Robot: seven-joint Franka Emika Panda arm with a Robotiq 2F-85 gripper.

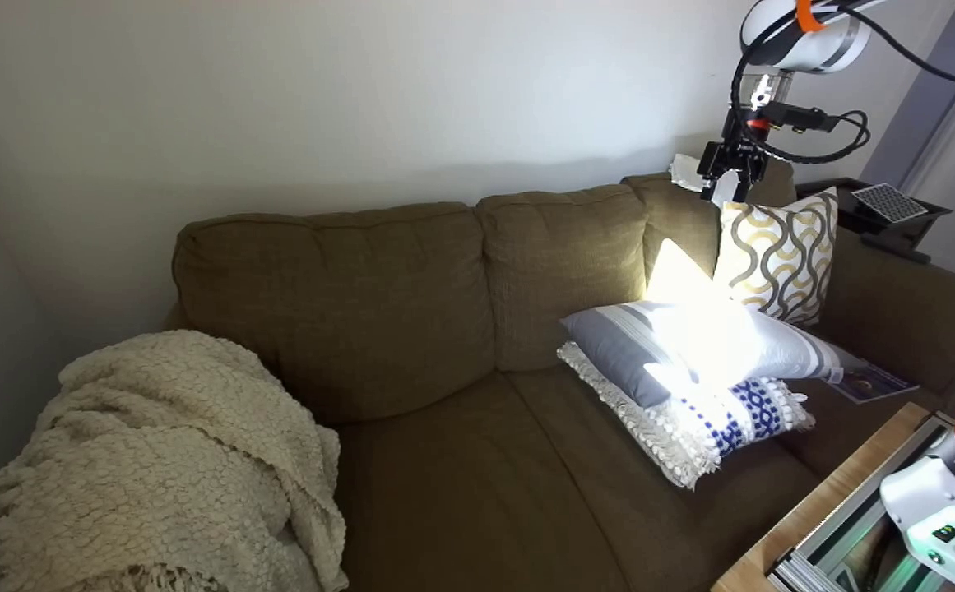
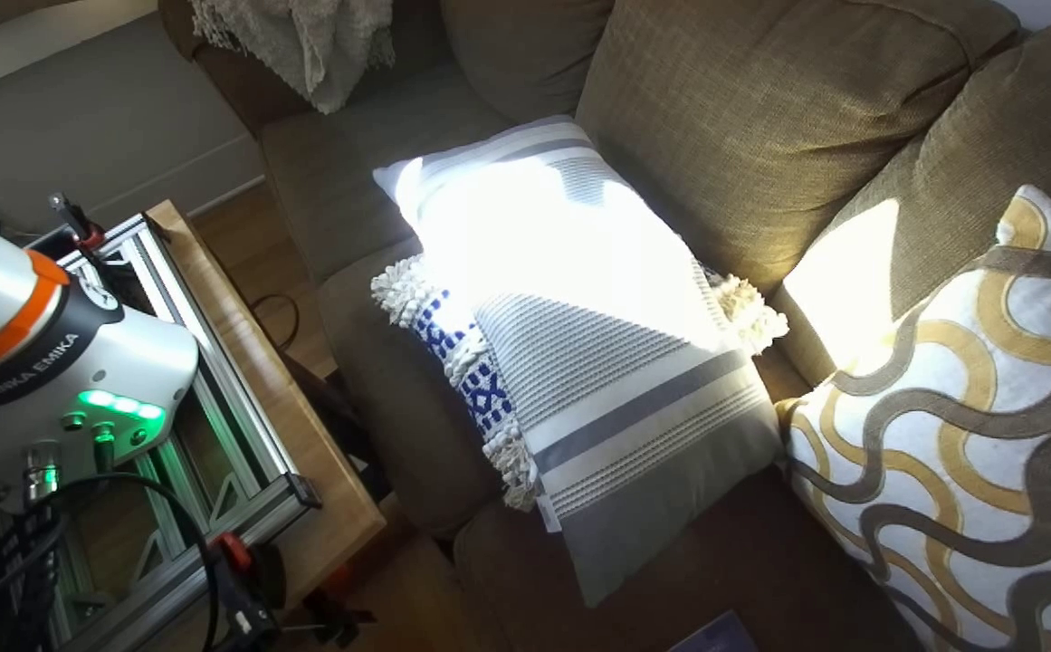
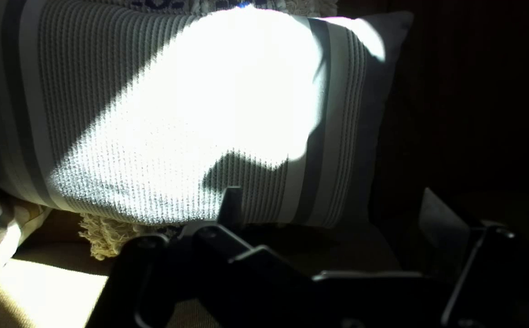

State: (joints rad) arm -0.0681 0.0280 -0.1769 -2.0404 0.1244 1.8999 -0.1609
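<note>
My gripper (image 1: pixel 725 194) points down in an exterior view, in front of the far end of the sofa back. In the wrist view my gripper (image 3: pixel 330 193) has its fingers wide apart with nothing between them. A grey and white striped pillow (image 3: pixel 332 114) lies beyond the fingers there, partly in strong light. The striped pillow shows in both exterior views (image 1: pixel 617 337) (image 2: pixel 643 407). It lies on a white and blue tasselled pillow (image 1: pixel 740 415) (image 2: pixel 480 389). A white pillow with wavy brown and yellow lines (image 1: pixel 781 247) (image 2: pixel 969 435) leans near the gripper. The gripper is out of view in an exterior view.
The brown sofa (image 1: pixel 411 304) has tall back cushions. A cream fleece blanket (image 1: pixel 173 460) covers its near end. A booklet (image 1: pixel 868 382) lies on the seat. A dark side table (image 1: pixel 938 215) stands past the armrest. The robot base (image 2: pixel 118 362) sits on a wooden table (image 2: pixel 308 453).
</note>
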